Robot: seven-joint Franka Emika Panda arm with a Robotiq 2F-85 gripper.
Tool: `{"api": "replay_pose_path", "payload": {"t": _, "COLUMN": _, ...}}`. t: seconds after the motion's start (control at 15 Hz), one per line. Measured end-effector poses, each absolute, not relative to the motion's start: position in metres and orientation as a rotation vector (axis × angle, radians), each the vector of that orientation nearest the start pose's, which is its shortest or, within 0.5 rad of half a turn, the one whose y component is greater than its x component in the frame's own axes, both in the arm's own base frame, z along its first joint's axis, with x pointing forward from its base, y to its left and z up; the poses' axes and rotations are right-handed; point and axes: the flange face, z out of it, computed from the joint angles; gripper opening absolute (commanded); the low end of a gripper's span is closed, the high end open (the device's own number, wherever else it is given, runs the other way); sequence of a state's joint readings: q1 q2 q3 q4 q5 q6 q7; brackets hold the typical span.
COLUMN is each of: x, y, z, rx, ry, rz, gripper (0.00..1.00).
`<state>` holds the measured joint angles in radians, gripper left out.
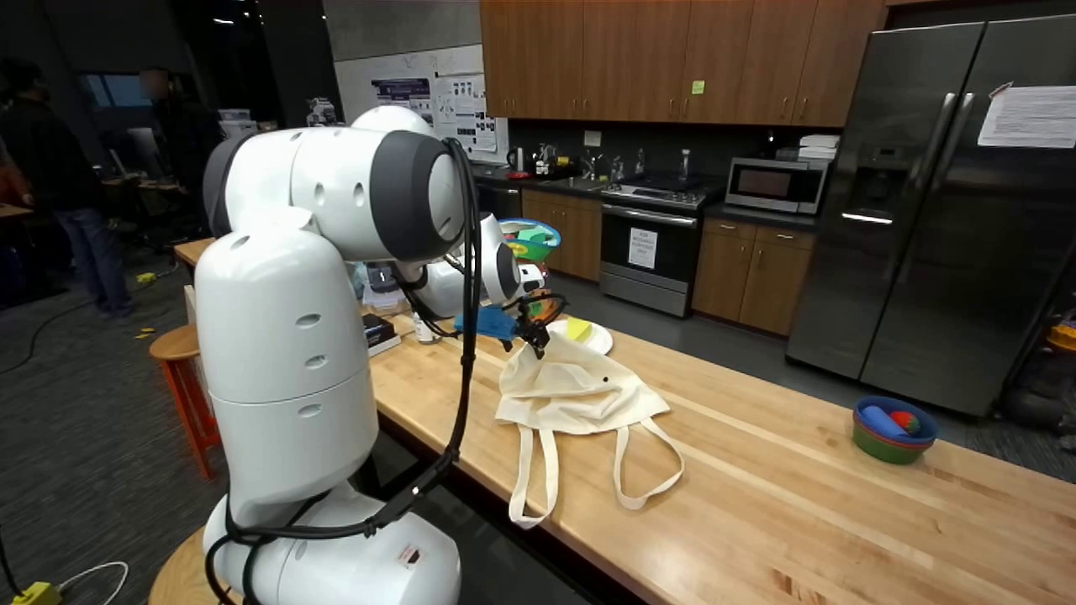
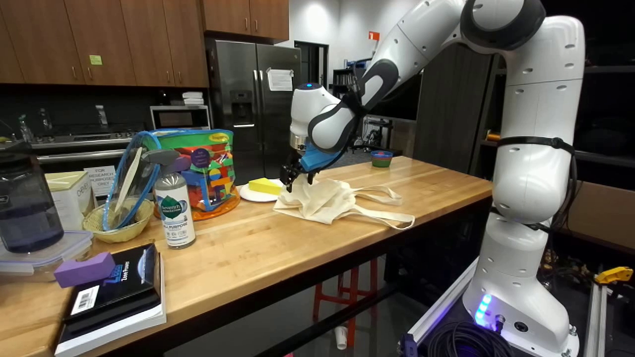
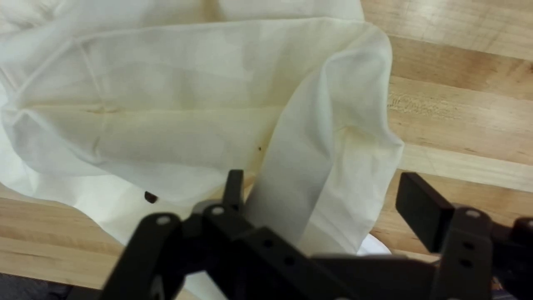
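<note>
A cream cloth tote bag (image 1: 580,391) lies crumpled on the wooden table, its two straps spread toward the table's near edge; it shows too in an exterior view (image 2: 325,204) and the wrist view (image 3: 187,75). My gripper (image 1: 531,338) points down at the bag's raised end, also seen in an exterior view (image 2: 299,180). In the wrist view the fingers (image 3: 325,193) are wide apart. A raised fold of cloth stands between them, close to the left finger; contact is unclear. The right finger is apart from the cloth. A yellow block (image 2: 265,186) sits on a white plate (image 2: 252,195) beside the bag.
Nested bowls (image 1: 891,452) holding a blue and a red thing stand farther along the table (image 1: 756,470). Beyond the plate are a bag of toy blocks (image 2: 213,168), a spray bottle (image 2: 176,218), a wicker basket (image 2: 119,230), and a purple block (image 2: 85,270) on books (image 2: 119,307).
</note>
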<state>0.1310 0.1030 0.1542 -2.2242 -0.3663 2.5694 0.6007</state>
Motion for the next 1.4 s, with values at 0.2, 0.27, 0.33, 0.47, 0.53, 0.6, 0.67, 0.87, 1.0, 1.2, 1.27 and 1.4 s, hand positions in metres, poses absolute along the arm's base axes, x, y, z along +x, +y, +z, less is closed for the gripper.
{"api": "replay_pose_path", "payload": {"t": 0.2, "x": 0.536, "y": 0.166, "z": 0.352, "rx": -3.186, "ry": 0.066, "rz": -0.497, "gripper": 0.38}}
{"api": "replay_pose_path", "payload": {"t": 0.27, "x": 0.536, "y": 0.167, "z": 0.353, "rx": -3.182, "ry": 0.075, "rz": -0.501, "gripper": 0.31}}
{"api": "replay_pose_path", "payload": {"t": 0.33, "x": 0.535, "y": 0.170, "z": 0.353, "rx": -3.176, "ry": 0.085, "rz": -0.508, "gripper": 0.21}}
{"api": "replay_pose_path", "payload": {"t": 0.47, "x": 0.535, "y": 0.174, "z": 0.355, "rx": -3.160, "ry": 0.122, "rz": -0.530, "gripper": 0.08}}
{"api": "replay_pose_path", "payload": {"t": 0.53, "x": 0.536, "y": 0.175, "z": 0.356, "rx": -3.150, "ry": 0.144, "rz": -0.541, "gripper": 0.01}}
{"api": "replay_pose_path", "payload": {"t": 0.6, "x": 0.536, "y": 0.176, "z": 0.357, "rx": -3.141, "ry": 0.167, "rz": -0.550, "gripper": 0.00}}
{"api": "replay_pose_path", "payload": {"t": 0.67, "x": 0.536, "y": 0.176, "z": 0.357, "rx": -3.134, "ry": 0.187, "rz": -0.556, "gripper": 0.00}}
{"api": "replay_pose_path", "payload": {"t": 0.87, "x": 0.538, "y": 0.173, "z": 0.358, "rx": -3.122, "ry": 0.252, "rz": -0.574, "gripper": 0.01}}
{"api": "replay_pose_path", "payload": {"t": 1.0, "x": 0.540, "y": 0.167, "z": 0.358, "rx": -3.123, "ry": 0.298, "rz": -0.586, "gripper": 0.01}}
{"api": "replay_pose_path", "payload": {"t": 1.2, "x": 0.545, "y": 0.148, "z": 0.356, "rx": -3.122, "ry": 0.390, "rz": -0.592, "gripper": 0.01}}
{"api": "replay_pose_path", "payload": {"t": 1.27, "x": 0.548, "y": 0.140, "z": 0.355, "rx": -3.122, "ry": 0.424, "rz": -0.588, "gripper": 0.01}}
{"api": "replay_pose_path", "payload": {"t": 1.4, "x": 0.553, "y": 0.119, "z": 0.348, "rx": -3.125, "ry": 0.497, "rz": -0.575, "gripper": 0.01}}
